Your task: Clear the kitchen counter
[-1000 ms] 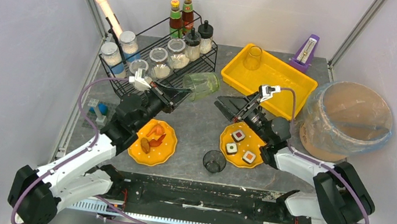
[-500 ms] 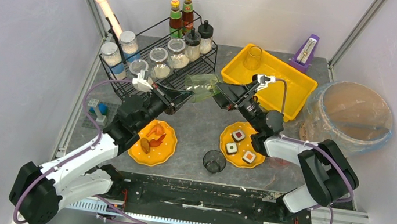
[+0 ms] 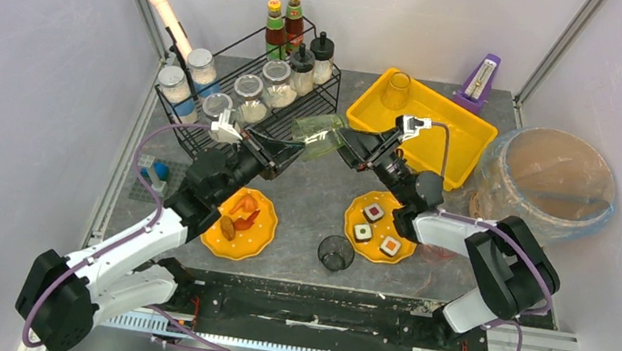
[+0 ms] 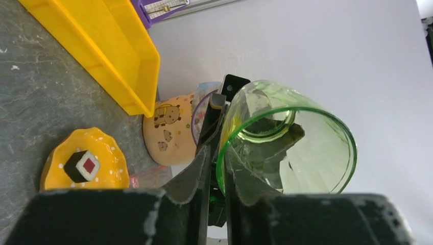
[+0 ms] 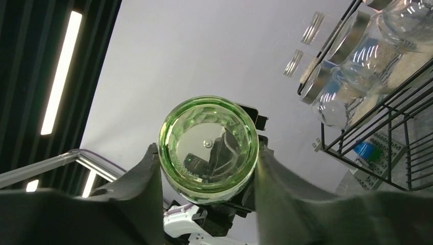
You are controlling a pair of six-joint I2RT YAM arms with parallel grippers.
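A green glass [image 3: 317,135] hangs on its side above the kitchen counter [image 3: 313,199], between the wire rack and the yellow tray. My left gripper [image 3: 293,144] pinches its rim, one finger inside and one outside, as the left wrist view shows at the green glass [image 4: 286,148] and gripper [image 4: 218,153]. My right gripper [image 3: 350,144] comes from the other side. In the right wrist view its fingers press both sides of the glass's base [image 5: 208,148], the gripper [image 5: 208,153] shut on it.
A black wire rack [image 3: 248,75] with jars and sauce bottles stands back left. The yellow tray [image 3: 443,125] holds an amber cup [image 3: 396,89]. Two orange plates [image 3: 238,222] [image 3: 381,227] carry food. A dark glass [image 3: 335,252] stands near the front. A lined bin [image 3: 544,188] is at right.
My right arm rose a little to the green glass and its wide-open jaws closed on the base. The left gripper kept the rim and held the glass almost still.
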